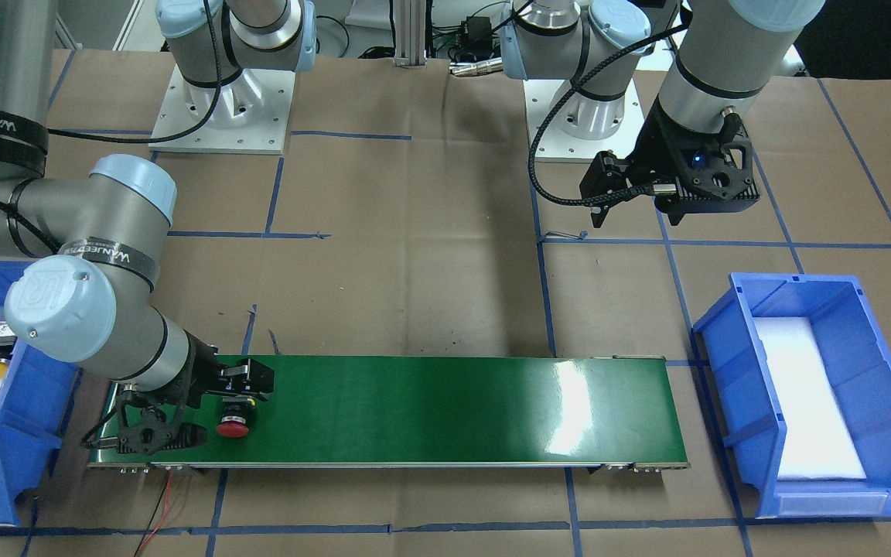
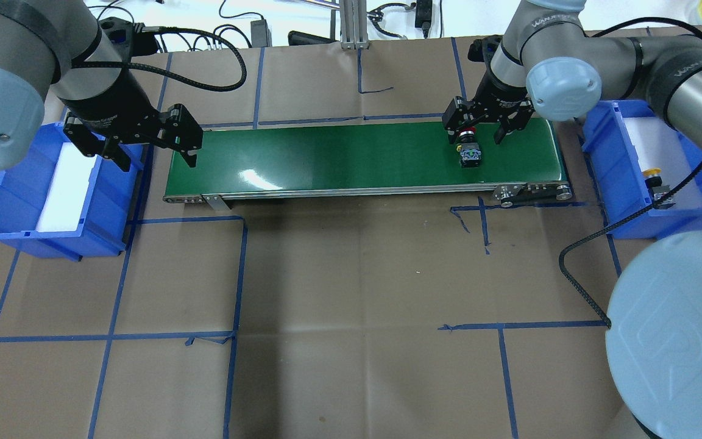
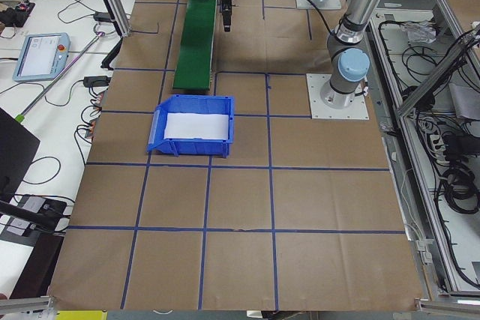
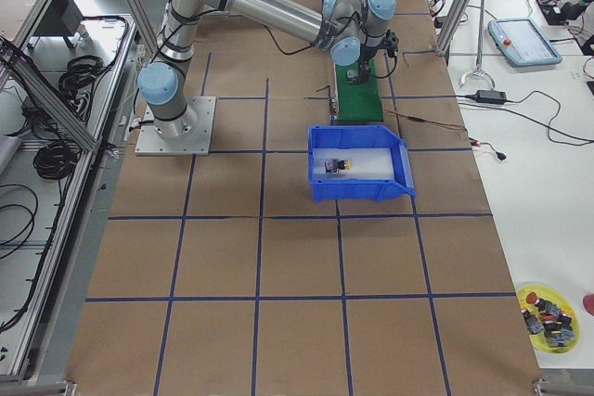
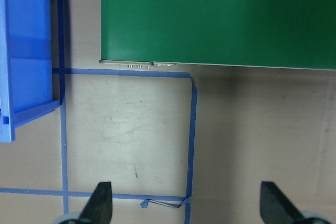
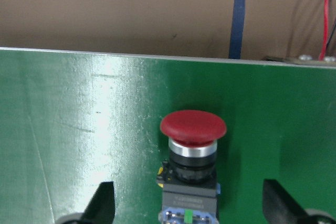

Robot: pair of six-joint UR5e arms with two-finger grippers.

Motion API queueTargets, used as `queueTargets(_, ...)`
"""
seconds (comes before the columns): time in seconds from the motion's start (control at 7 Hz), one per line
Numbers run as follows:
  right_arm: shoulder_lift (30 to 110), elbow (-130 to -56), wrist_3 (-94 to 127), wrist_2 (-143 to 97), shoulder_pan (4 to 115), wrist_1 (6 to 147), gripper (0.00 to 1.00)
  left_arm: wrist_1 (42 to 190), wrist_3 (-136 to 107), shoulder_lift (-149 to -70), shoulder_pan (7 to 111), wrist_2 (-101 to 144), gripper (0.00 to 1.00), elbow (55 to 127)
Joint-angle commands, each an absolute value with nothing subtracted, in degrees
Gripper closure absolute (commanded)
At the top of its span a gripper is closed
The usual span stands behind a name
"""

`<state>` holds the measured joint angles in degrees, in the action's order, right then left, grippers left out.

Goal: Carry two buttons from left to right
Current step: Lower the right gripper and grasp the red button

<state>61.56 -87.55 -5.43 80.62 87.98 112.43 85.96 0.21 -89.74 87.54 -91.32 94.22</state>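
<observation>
Near the right end of the green conveyor belt [image 2: 339, 160], the red button [image 6: 192, 127] lies on its side, its cap pointing away from the robot. The right hand [image 2: 476, 135] hangs over it with its fingers [image 6: 103, 203] spread wide, one on each side of the button and neither touching it. The yellow button [image 2: 655, 183] rests on the white pad inside the right blue bin [image 2: 598, 149], just beyond that end of the belt. At the belt's other end, the left hand [image 5: 188, 207] hovers above the paper-covered surface [image 2: 351, 274], fingers apart and gripping nothing, on the robot's side of the belt's corner and the left blue bin [image 2: 16, 210], which shows only its white pad.
</observation>
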Motion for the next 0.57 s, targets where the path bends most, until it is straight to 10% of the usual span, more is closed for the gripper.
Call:
queueTargets(0.0, 59.8, -87.5, -5.8, 80.7, 88.0, 112.6, 0.08, 86.0, 0.3, -89.7, 87.5, -91.3, 0.00, 94.2)
queueTargets(0.43, 60.5, -87.3, -6.7, 86.0, 87.8, 112.2, 0.92, 86.0, 0.3, -89.7, 87.5, -91.3, 0.00, 94.2)
